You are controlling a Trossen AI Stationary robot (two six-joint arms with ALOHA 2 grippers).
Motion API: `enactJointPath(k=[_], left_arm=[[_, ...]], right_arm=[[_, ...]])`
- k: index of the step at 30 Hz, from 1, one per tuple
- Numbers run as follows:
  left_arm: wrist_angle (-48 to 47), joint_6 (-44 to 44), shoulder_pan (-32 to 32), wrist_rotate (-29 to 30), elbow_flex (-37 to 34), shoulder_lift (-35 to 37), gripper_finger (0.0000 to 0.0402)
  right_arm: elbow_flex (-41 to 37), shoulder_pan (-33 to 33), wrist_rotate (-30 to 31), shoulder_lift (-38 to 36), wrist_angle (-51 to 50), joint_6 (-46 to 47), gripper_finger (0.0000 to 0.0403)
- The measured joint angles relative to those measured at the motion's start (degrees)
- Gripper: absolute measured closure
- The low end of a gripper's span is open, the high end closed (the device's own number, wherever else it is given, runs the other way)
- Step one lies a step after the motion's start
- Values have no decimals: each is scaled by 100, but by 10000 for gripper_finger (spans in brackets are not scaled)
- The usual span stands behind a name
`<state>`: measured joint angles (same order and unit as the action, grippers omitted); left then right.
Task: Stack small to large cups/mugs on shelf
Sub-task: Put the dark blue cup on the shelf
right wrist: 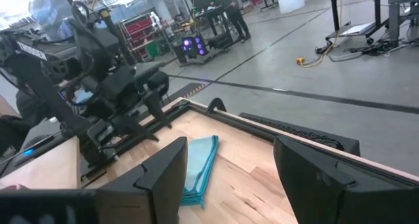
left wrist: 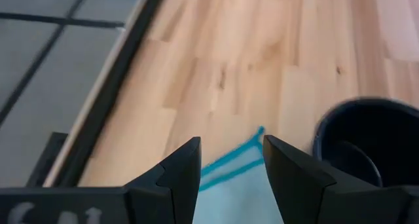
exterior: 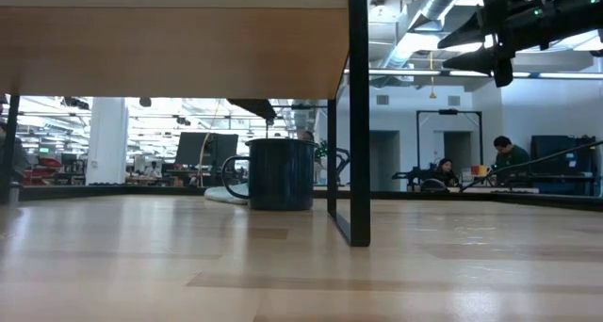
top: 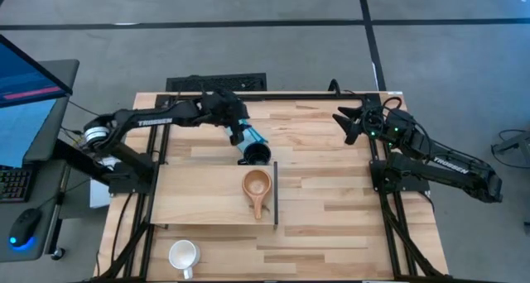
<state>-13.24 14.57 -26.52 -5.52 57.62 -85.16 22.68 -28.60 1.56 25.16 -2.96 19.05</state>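
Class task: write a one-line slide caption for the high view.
Wooden cup on shelf; left gripper by black mug.

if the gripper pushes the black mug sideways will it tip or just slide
Probably slide. The black mug stands upright on the tabletop and looks broad for its height, so tipping seems unlikely unless pushed near the rim. Its handle, sticking out on one side, may make it turn as it moves. The smooth wood should offer little grip.
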Motion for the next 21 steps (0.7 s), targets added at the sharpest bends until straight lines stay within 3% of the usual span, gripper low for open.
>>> enactJointPath(k=[12,21], left_arm=[[-1602,913,450,-22,1352,-895,244],[-2054,1456,456,-220,1596,-1261,244]], right_arm=[[0,7,0,5,-3,-302,154],[0,5,0,5,-5,-457,154]])
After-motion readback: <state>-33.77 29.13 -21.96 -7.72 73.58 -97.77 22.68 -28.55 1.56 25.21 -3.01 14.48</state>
